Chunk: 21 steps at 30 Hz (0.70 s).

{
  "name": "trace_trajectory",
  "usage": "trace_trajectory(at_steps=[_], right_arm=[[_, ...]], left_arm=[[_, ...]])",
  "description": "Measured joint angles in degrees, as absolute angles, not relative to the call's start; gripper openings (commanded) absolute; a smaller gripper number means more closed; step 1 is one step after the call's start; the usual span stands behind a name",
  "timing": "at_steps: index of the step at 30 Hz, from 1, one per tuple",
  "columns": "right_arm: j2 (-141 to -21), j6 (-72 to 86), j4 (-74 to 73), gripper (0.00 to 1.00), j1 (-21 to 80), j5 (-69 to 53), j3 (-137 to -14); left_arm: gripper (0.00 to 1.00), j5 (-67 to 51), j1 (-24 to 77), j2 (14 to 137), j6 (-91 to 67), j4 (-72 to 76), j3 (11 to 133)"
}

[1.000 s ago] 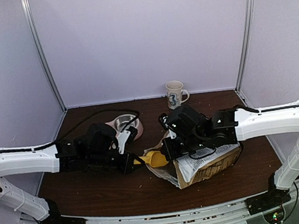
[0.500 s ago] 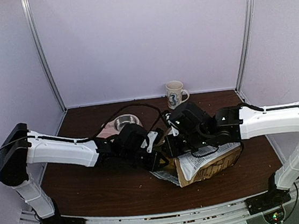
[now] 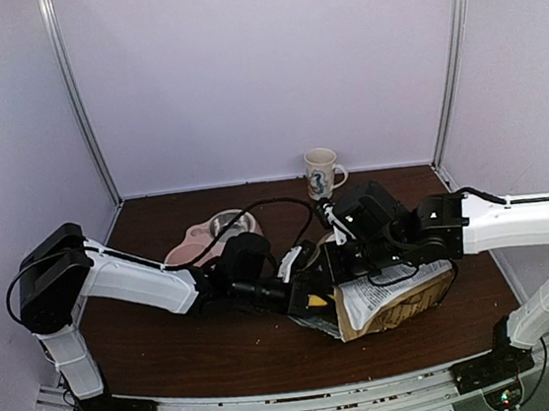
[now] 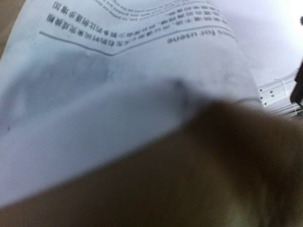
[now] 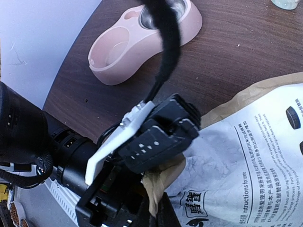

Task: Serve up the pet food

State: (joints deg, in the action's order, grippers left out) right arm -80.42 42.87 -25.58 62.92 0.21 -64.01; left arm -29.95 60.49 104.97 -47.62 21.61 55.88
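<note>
The tan-and-white printed bag lies right of the table's middle, its mouth facing left. My right gripper is shut on the tan upper edge of the mouth, and in the right wrist view its fingertips pinch that paper. My left gripper reaches into the mouth, shut on the yellow scoop, of which only a small bit shows. The left wrist view shows just the bag's white printed wall and a brown blur, no fingers. The pet food is hidden inside the bag.
A pink double pet bowl with a steel insert stands behind the left forearm, also in the right wrist view. A printed mug stands at the back wall. The left arm's black cable loops over the bowl. Crumbs dot the table top.
My left arm has swung right from beside the bowl, carrying the scoop into the bag's mouth. The right gripper has shifted slightly right and kept its hold on the bag's edge.
</note>
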Motion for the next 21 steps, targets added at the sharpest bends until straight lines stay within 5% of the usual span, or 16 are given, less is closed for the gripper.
trace_trajectory(at_steps=[21], right_arm=[[-71.4, 45.9, -24.8, 0.0, 59.6, -0.2, -60.8]], left_arm=[[0.01, -31.9, 54.8, 86.8, -66.8, 32.6, 38.5]])
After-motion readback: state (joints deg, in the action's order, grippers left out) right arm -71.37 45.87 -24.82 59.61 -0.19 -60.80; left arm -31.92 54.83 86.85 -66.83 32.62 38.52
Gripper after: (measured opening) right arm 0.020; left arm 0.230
